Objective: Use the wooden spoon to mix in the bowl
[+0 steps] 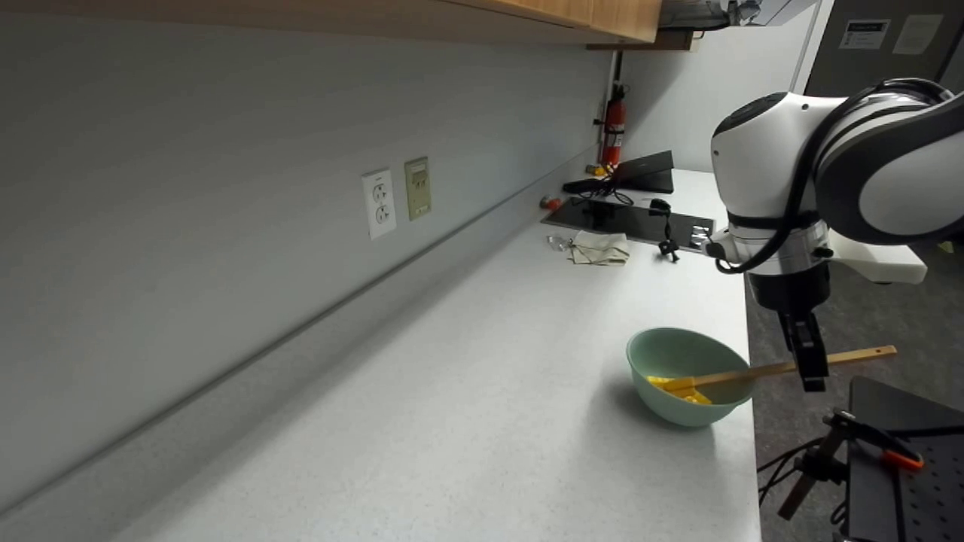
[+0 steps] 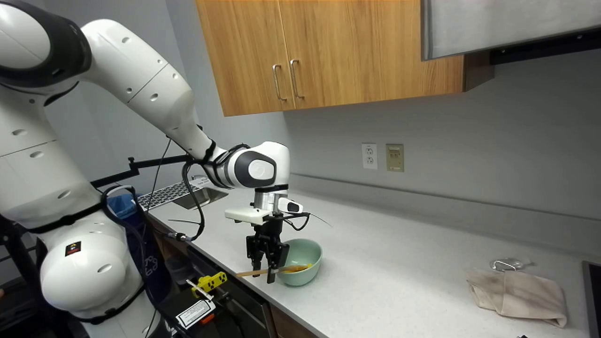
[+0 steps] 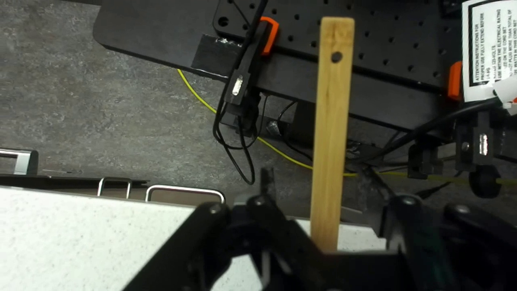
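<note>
Two wall plates (image 2: pixel 369 156) above white counter (image 1: pixel 452 406), grey floor (image 3: pixel 121 101) below; tool (image 3: pixel 321 184), jaws apart, around the wooden spoon (image 3: pixel 333 113).

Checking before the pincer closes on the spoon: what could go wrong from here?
The open pincer straddles the spoon with gaps either side: closing could knock or twist it.
The spoon sticks out past the counter; a bump may drop it.
The bowl sits near the counter's edge: stirring might push it off.

Speckled white countertop (image 1: pixel 422 421), green bowl (image 1: pixel 685 357) near its edge, beige cloth (image 2: pixel 519 295) farther along.
</note>
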You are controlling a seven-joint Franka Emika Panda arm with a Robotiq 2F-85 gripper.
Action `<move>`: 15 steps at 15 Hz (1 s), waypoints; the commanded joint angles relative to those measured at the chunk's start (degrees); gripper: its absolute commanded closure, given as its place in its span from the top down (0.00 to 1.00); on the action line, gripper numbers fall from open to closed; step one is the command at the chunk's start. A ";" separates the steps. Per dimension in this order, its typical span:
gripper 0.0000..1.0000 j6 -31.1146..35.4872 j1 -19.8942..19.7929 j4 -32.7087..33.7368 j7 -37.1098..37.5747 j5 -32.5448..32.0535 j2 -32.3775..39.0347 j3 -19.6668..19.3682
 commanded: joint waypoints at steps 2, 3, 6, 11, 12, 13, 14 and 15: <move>0.18 0.55 -0.46 -0.75 -0.21 -2.60 0.10 0.50; 0.11 0.49 -0.40 -0.82 -0.16 -2.94 -0.01 0.65; 0.02 -0.07 -0.21 -0.67 -0.50 -3.69 -0.72 0.91; 0.04 -3.14 -0.11 1.10 -0.48 -3.91 -2.52 1.29; 0.04 -4.84 0.04 2.00 -0.12 -4.49 -2.86 1.66; 0.04 -6.64 0.24 2.93 -0.30 -4.95 -3.14 2.02; 0.04 -8.65 0.45 4.04 -0.44 -5.51 -3.15 2.40; 0.04 -10.65 0.57 5.14 0.17 -6.68 -2.85 2.91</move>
